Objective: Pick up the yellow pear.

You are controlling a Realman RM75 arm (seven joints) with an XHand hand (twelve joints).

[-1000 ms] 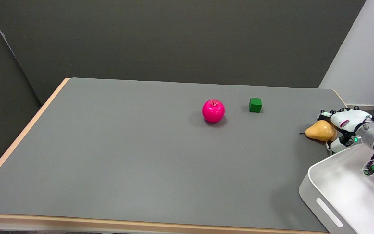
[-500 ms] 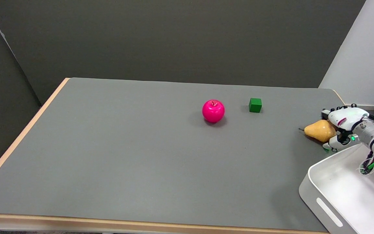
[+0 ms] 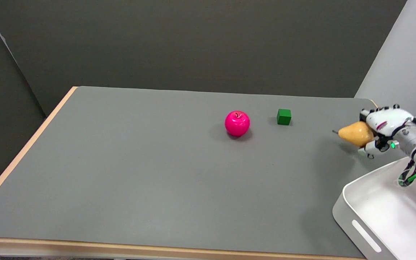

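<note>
The yellow pear [image 3: 354,133] hangs a little above the grey table at the far right, stem pointing left, its shadow on the mat below it. My right hand [image 3: 383,128] grips the pear's wide end, fingers over its top and the thumb beneath. The white arm runs back toward the lower right over the tray.
A pink apple [image 3: 237,123] sits near the table's middle, with a small green cube [image 3: 284,117] to its right. A white tray [image 3: 367,209] fills the lower right corner, below my arm. The table's right edge lies just behind the hand.
My right hand has closed around the pear and raised it off the table, moving up and slightly away from the tray. The apple and cube have not moved.
</note>
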